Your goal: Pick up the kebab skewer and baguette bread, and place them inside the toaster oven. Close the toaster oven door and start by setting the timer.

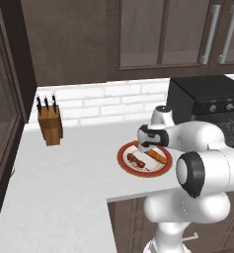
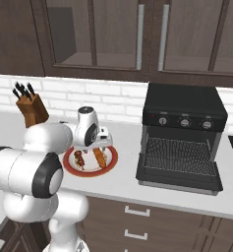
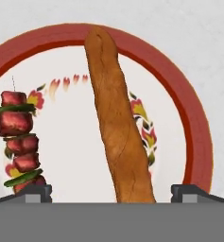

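A red-rimmed plate [image 3: 198,137] [image 1: 126,165] [image 2: 71,165] on the white counter carries the kebab skewer [image 3: 19,142] [image 1: 136,160] [image 2: 80,158] and the baguette bread [image 3: 118,118] [image 1: 157,156] [image 2: 99,157], side by side. My gripper [image 3: 111,194] [image 1: 147,148] [image 2: 96,146] hangs just above the plate, open, its fingertips [image 3: 30,193] wide apart on either side of the baguette's near end. Nothing is held. To the right stands the black toaster oven [image 2: 183,106] [image 1: 202,94]. The toaster oven door [image 2: 179,179] is dropped open, showing the wire rack [image 2: 179,147].
A wooden knife block [image 1: 50,123] [image 2: 31,107] stands at the back left against the white brick wall. Three round knobs [image 2: 185,122] line the oven's top front. Dark cabinets hang overhead. The counter's front edge runs close below the plate.
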### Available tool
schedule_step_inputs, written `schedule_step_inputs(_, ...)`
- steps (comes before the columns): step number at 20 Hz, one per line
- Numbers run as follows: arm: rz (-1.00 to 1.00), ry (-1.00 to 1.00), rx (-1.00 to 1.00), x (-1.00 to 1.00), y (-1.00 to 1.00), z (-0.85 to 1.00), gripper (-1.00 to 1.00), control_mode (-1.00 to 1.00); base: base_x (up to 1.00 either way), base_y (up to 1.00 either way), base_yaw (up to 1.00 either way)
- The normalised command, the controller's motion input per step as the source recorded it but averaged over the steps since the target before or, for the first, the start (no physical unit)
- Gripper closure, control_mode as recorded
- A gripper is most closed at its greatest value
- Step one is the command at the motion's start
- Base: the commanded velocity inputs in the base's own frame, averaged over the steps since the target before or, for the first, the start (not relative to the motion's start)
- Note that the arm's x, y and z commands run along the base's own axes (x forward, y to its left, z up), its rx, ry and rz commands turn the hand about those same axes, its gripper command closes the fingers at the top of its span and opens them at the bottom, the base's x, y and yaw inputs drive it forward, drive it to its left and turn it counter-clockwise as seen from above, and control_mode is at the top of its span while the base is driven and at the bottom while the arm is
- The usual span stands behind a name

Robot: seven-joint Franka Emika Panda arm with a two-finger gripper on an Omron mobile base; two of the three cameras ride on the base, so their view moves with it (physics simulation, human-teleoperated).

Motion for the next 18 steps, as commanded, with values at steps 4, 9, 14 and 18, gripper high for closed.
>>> schedule_step_inputs(4, 0.00, 0.00, 0.00, 0.28, 0.00, -0.19, -1.00, -1.00, 0.00, 0.00, 0.00)
schedule_step_inputs(9, 0.00, 0.00, 0.00, 0.14, 0.00, -0.28, -1.00, -1.00, 0.00, 0.00, 0.00)
schedule_step_inputs(14, 0.00, 0.00, 0.00, 0.07, 0.00, -0.32, -1.00, -1.00, 0.00, 0.00, 0.00)
schedule_step_inputs(18, 0.00, 0.00, 0.00, 0.10, 0.00, -0.26, -1.00, -1.00, 0.00, 0.00, 0.00)
